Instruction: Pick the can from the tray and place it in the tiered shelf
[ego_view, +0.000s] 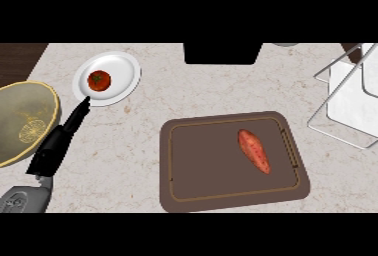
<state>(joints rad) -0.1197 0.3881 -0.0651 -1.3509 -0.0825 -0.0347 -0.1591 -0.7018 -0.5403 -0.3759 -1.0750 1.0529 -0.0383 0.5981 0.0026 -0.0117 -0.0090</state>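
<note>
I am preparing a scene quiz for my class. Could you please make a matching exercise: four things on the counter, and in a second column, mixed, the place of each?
Things:
1. tomato
2. sweet potato
3. tiered shelf
4. left hand

Places:
A. at the right edge
B. on the brown tray
C. on the white plate
D. lower left, fingers pointing to the plate

Pairs: 1-C, 2-B, 3-A, 4-D
</note>
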